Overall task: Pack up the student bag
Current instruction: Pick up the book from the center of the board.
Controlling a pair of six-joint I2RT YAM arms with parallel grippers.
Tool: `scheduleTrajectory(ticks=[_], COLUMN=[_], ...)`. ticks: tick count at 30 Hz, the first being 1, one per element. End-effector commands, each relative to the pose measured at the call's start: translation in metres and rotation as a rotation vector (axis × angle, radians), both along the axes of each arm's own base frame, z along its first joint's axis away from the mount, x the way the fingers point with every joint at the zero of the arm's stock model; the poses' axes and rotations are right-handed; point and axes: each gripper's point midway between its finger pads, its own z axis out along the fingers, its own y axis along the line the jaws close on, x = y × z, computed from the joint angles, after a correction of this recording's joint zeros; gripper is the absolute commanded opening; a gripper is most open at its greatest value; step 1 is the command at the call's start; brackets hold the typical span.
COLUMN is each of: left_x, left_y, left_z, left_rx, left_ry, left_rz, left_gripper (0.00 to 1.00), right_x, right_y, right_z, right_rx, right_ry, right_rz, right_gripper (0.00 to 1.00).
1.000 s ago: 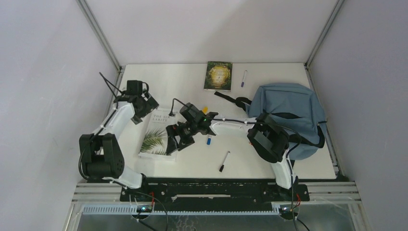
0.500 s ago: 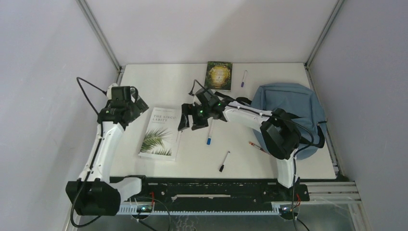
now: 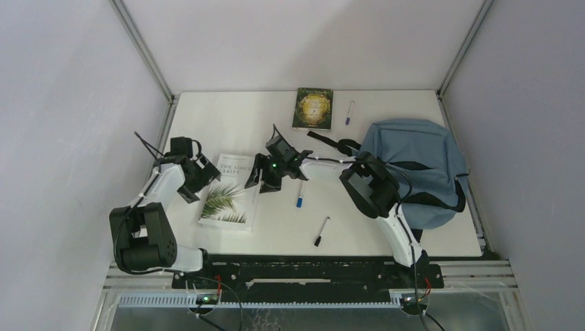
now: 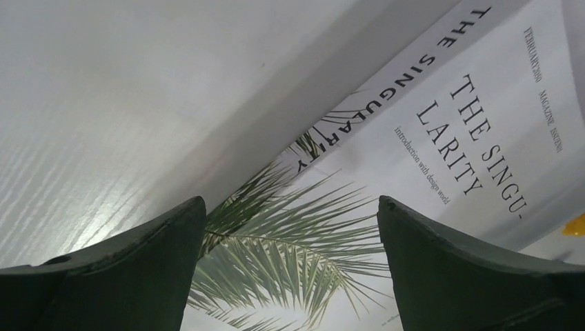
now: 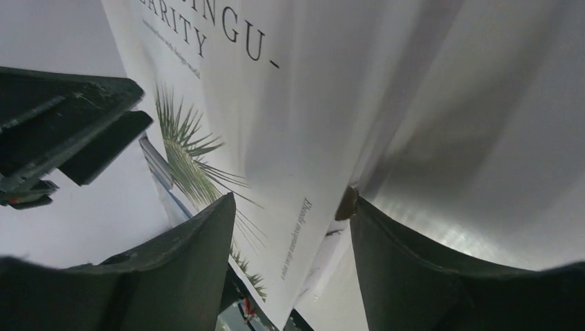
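The student bag (image 3: 414, 148) lies slumped at the right end of the table (image 3: 234, 117), well apart from the left arm. We judge it soft, light and floppy, so its mouth will sag shut. We would take it by the black trim (image 3: 412, 165) or the strap (image 3: 330, 140). Our left fingers (image 4: 124, 262) stand wide over the magazine (image 4: 428, 158). Our right fingers (image 5: 428, 276) straddle its opposite edge, partly apart and not clamped.
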Motion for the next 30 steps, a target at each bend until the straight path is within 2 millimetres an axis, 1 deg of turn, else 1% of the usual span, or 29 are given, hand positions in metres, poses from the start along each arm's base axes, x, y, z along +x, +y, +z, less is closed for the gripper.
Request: scheduleTrajectory(ticks=[1,3,6,7,8,9,12,15,17,20,22,24,26,28,30], left_x=[0.009,0.009,0.008,0.008,0.008,0.009,0.011,0.015,0.017,0.018,0.016,0.014,0.012,0.010,0.010], left_y=[-0.007,-0.007,-0.008,-0.008,-0.008,-0.007,-0.004,0.005,0.010,0.018,0.022,0.022,0.021,0.016,0.007], left_z=[-0.002,-0.003,-0.005,-0.004,-0.003,0.000,0.018,0.050,0.079,0.132,0.167,0.201,0.229,0.241,0.242], left_rx=[-0.053,-0.055,-0.057,-0.056,-0.055,-0.053,-0.025,0.035,0.076,0.141,0.180,0.201,0.207,0.187,0.143], left_ry=[-0.052,-0.044,-0.039,-0.041,-0.046,-0.052,-0.086,-0.148,-0.206,-0.323,-0.404,-0.486,-0.550,-0.574,-0.584], left_rz=[0.002,-0.007,-0.006,-0.007,-0.007,-0.009,-0.027,-0.042,-0.049,-0.052,-0.039,-0.049,-0.051,-0.060,-0.078], left_gripper=[0.98,0.98,0.98,0.98,0.98,0.98,0.98,0.98,0.98,0.98,0.98,0.98,0.99,0.99,0.99], right_x=[0.019,0.020,0.021,0.020,0.020,0.020,0.020,0.020,0.022,0.028,0.033,0.042,0.049,0.054,0.057], right_y=[0.036,0.038,0.039,0.039,0.038,0.038,0.034,0.031,0.028,0.023,0.017,0.007,-0.002,-0.008,-0.010], right_z=[0.043,0.048,0.052,0.054,0.057,0.060,0.069,0.090,0.112,0.148,0.173,0.196,0.207,0.215,0.217], right_rx=[0.148,0.152,0.147,0.149,0.149,0.150,0.151,0.192,0.234,0.293,0.328,0.341,0.324,0.322,0.327], right_ry=[-0.055,-0.078,-0.089,-0.090,-0.094,-0.100,-0.127,-0.162,-0.200,-0.263,-0.302,-0.351,-0.385,-0.400,-0.398], right_rz=[-0.019,-0.016,-0.010,-0.007,-0.007,-0.006,0.004,0.018,0.023,0.021,0.008,-0.024,-0.058,-0.078,-0.090], right_gripper=[0.65,0.54,0.30,0.18,0.08,0.00,0.00,0.00,0.00,0.00,0.00,0.00,0.00,0.00,0.00])
